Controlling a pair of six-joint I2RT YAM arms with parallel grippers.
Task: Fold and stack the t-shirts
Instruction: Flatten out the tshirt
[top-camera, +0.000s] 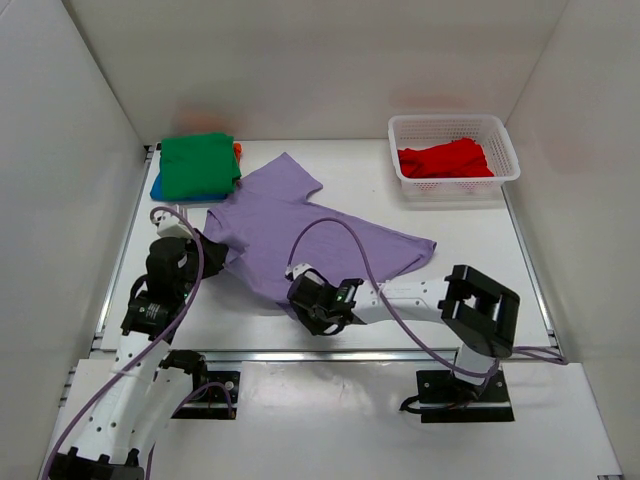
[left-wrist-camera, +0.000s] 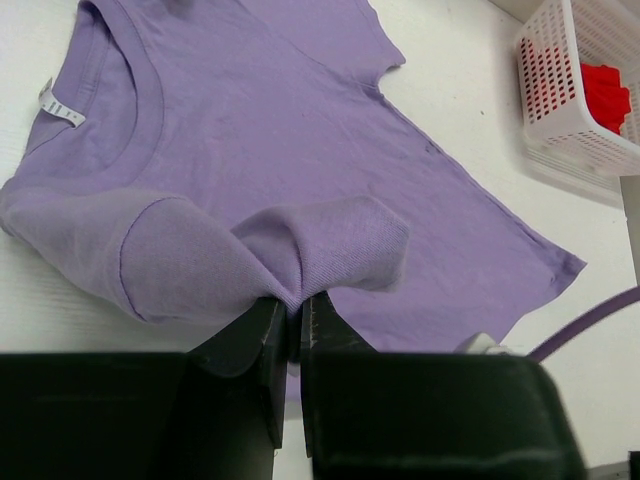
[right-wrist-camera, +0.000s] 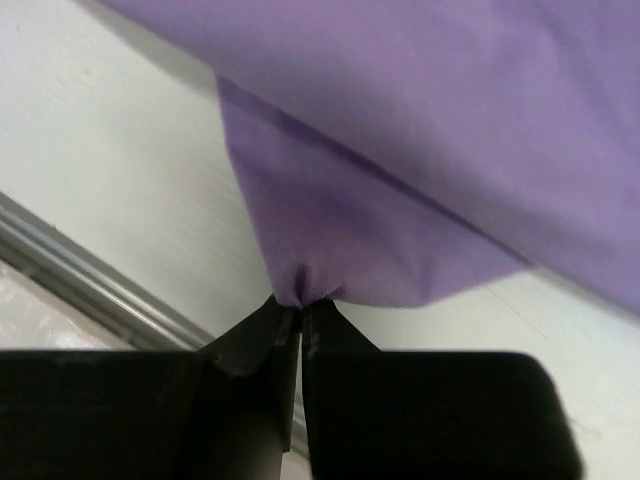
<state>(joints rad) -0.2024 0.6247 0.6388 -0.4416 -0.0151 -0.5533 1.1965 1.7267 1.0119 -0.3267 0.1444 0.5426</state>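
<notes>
The lavender t-shirt (top-camera: 300, 230) lies spread on the table, neck toward the left. My left gripper (top-camera: 215, 255) is shut on a pinch of its sleeve (left-wrist-camera: 330, 250). My right gripper (top-camera: 297, 295) is shut on a corner of the lavender t-shirt's near edge (right-wrist-camera: 300, 285). A green t-shirt (top-camera: 198, 165) lies folded at the back left on top of a blue t-shirt (top-camera: 160, 188), with an orange one (top-camera: 238, 149) peeking out behind. A red t-shirt (top-camera: 445, 160) lies crumpled in the white basket (top-camera: 455, 188).
The white mesh basket also shows in the left wrist view (left-wrist-camera: 560, 110) at the upper right. A metal rail (top-camera: 330, 354) runs along the table's near edge. White walls enclose the table on three sides.
</notes>
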